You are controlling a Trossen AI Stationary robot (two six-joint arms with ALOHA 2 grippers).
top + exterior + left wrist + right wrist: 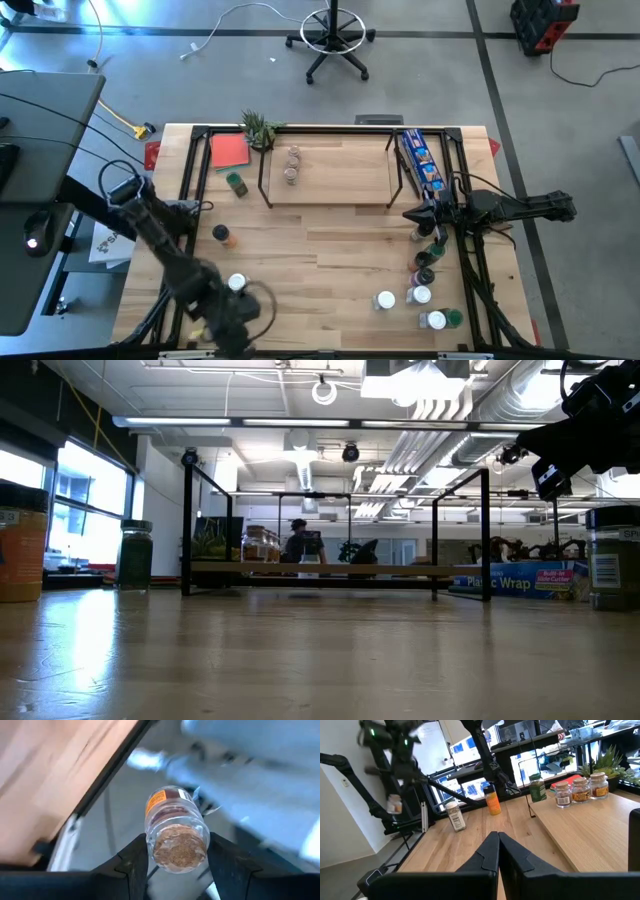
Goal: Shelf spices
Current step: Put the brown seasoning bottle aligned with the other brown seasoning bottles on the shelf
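Held spice jar (176, 827): small clear cylinder, brown granular fill, orange label strip near the base end. Smooth glass or plastic; corked top faces the wrist camera. Clamped between the two dark fingers of the left gripper (175, 857), lifted off the table (330, 250) near its 7 o'clock corner.

Shelf (330, 172): light-wood board on thin black metal legs, at the table's 12 o'clock; three jars (292, 165) stand on it.

Loose jars: green-lidded (237, 185) and orange-filled (221, 235) at 9 o'clock; white-lidded (237, 283) beside the left gripper; a cluster (425, 280) at 4 o'clock.

Right gripper (498, 851): fingers pressed together, empty, at 3 o'clock above the cluster.
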